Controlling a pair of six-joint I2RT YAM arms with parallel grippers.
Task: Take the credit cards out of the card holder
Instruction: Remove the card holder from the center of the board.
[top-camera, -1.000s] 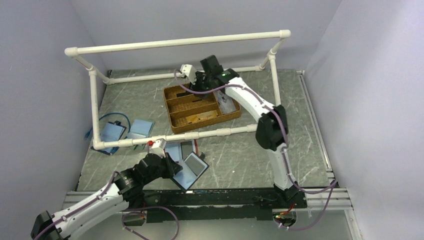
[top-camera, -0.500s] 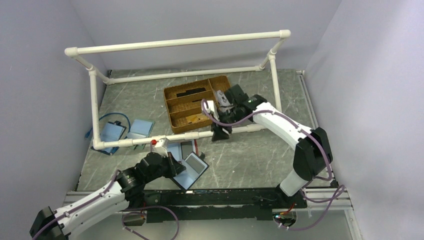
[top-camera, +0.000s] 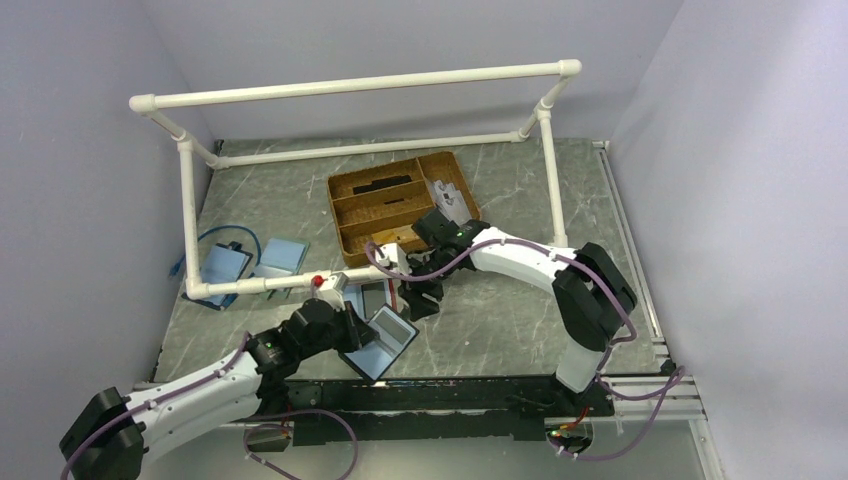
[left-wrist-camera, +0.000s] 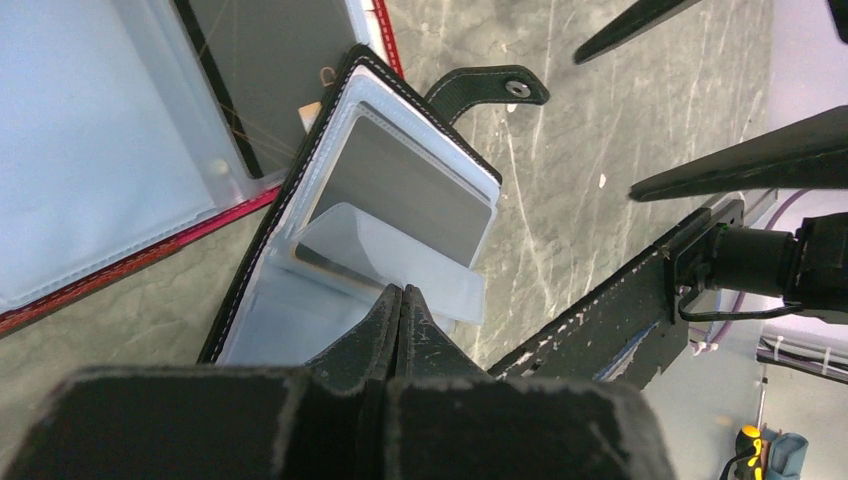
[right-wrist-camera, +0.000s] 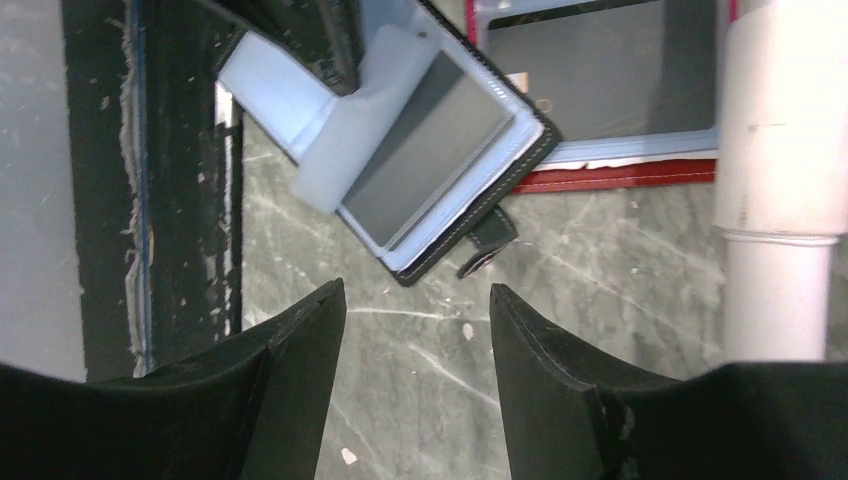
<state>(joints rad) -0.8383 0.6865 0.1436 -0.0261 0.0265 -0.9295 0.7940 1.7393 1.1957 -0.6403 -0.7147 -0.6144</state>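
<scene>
Holding the card holder (left-wrist-camera: 270, 320) steady looks like the left gripper's (left-wrist-camera: 400, 292) job. Its fingers are pressed together on what appears to be a translucent sleeve flap at the holder's near half, close to the near edge of the desk (top-camera: 480, 320). The holder lies open just beside the red-edged holder (left-wrist-camera: 120, 140), with a dark grey card (left-wrist-camera: 415, 185) sitting in the pocket of its far half; a light blue card cannot be made out for certain. The right gripper (right-wrist-camera: 415, 290) hovers over the desk with its fingers spread, just short of the holder's snap strap (right-wrist-camera: 490, 240). To pull well, it should probably come in low toward the pocket's open side and close on the grey card's exposed rim alone, not on the clear plastic. It should then draw the card out in line with the pocket while the left pinch resists.
</scene>
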